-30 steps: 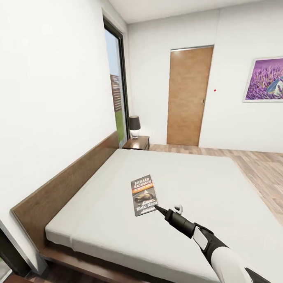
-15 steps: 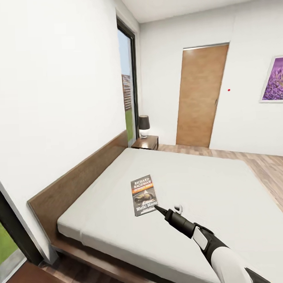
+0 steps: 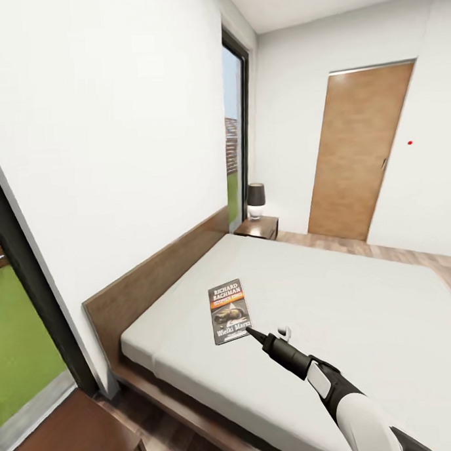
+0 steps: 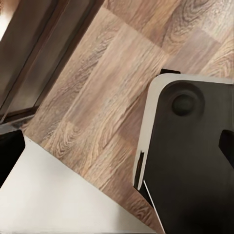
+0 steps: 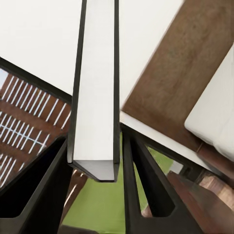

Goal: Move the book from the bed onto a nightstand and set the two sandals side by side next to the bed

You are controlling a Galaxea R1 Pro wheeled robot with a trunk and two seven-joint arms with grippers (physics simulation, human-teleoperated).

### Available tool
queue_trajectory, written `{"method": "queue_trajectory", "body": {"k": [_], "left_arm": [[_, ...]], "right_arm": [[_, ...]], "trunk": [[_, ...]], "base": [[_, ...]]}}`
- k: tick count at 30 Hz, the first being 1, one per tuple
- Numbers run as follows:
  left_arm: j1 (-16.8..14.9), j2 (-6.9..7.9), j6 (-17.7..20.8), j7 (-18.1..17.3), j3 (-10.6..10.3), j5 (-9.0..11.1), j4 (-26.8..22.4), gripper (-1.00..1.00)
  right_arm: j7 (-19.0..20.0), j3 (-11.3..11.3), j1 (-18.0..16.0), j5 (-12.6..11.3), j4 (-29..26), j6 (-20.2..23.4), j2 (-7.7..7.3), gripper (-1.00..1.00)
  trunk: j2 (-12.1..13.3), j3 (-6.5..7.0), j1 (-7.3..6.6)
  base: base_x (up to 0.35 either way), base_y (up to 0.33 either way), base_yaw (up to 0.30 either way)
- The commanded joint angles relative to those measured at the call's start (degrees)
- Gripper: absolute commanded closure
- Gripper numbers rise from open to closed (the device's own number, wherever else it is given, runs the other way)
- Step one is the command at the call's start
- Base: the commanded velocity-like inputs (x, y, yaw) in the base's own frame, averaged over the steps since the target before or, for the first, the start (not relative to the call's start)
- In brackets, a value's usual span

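Clamped on the near edge of the dark, orange-banded paperback book (image 3: 230, 311), the right arm's black two-fingered gripper (image 3: 251, 332) carries it above the off-white, brown-framed bed (image 3: 333, 293), the next move likely a carry toward the small dark wooden nightstand (image 3: 258, 227) at the lower left.

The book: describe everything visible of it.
The book is a thin paperback with a dark cover, an orange band and the white lettering "Richard Bachman" and "Wielki Marsz". It lies cover up and closed, seen over the bed. The right gripper pinches its near corner. The right wrist view shows it edge-on, pale pages between dark covers, clamped between the fingers. Whether it touches the mattress cannot be told.
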Motion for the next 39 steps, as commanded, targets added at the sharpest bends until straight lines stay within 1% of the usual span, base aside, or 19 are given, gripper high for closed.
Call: {"method": "queue_trajectory", "body": {"k": [1, 17, 25, 29, 39], "left_arm": [[0.0, 0.02, -0.1, 0.3, -0.5, 0.5, -0.1, -1.0], [0.0, -0.05, -0.1, 0.2, -0.5, 0.5, -0.1, -1.0], [0.0, -0.05, -0.1, 0.2, -0.5, 0.5, -0.1, -1.0], [0.0, -0.05, -0.1, 0.2, -0.5, 0.5, -0.1, -1.0], [0.0, -0.05, -0.1, 0.2, -0.5, 0.5, -0.1, -1.0]], "right_arm": [[0.1, -0.1, 0.0, -0.5, 0.0, 0.6, 0.02, 1.0], [0.1, -0.1, 0.0, -0.4, 0.0, 0.6, 0.02, 1.0], [0.1, -0.1, 0.0, 1.4, 0.0, 0.6, 0.04, 1.0], [0.1, -0.2, 0.0, 1.9, 0.0, 0.6, 0.03, 1.0], [0.0, -0.2, 0.0, 2.1, 0.0, 0.6, 0.03, 1.0]], "trunk": [[-0.1, -0.06, 0.03], [-0.1, -0.06, 0.03], [-0.1, -0.06, 0.03], [-0.1, -0.06, 0.03], [-0.1, -0.06, 0.03]], "base": [[0.0, -0.062, 0.287], [0.0, -0.06, 0.288], [0.0, -0.009, 0.288], [0.0, -0.002, 0.288], [0.0, -0.001, 0.288]]}}
